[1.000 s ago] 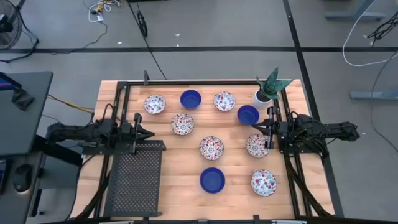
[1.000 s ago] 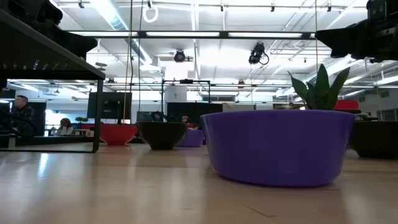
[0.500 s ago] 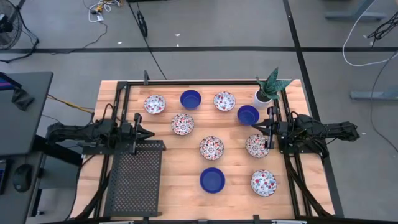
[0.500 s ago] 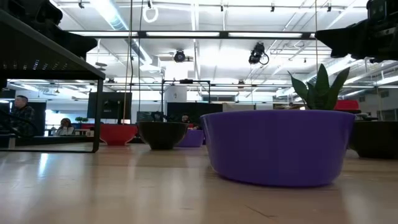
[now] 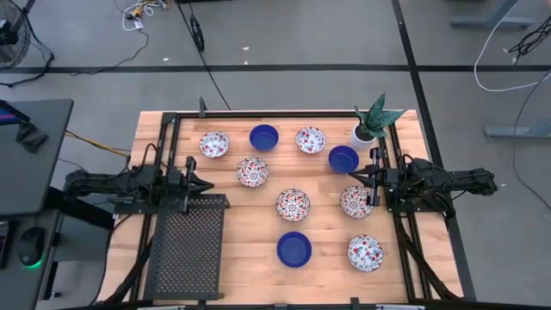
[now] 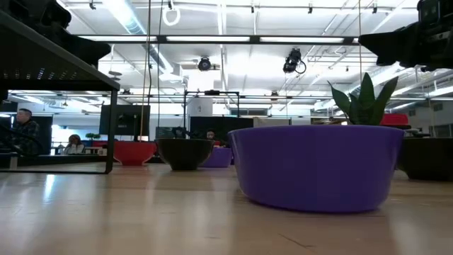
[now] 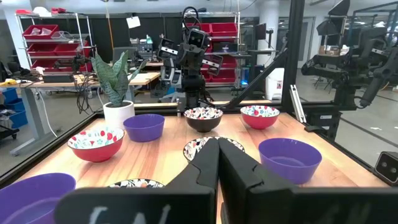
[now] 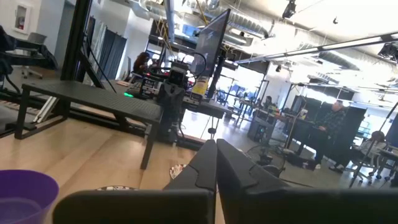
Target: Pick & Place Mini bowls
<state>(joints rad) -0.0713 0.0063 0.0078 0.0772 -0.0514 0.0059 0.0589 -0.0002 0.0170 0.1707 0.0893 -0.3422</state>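
High view shows you nothing placed yet: nine mini bowls (image 5: pixel 293 204) sit spread across the tabletop (image 5: pixel 250 258); left tool (image 5: pixel 209 184) at nine o'clock and right tool (image 5: pixel 351 178) at three o'clock are both closed, empty.

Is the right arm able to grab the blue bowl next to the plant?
Probably yes. That blue bowl sits just ahead of the right gripper, with nothing between them. The plant pot stands close beside the bowl, and the gripper is shut, so it must open first.
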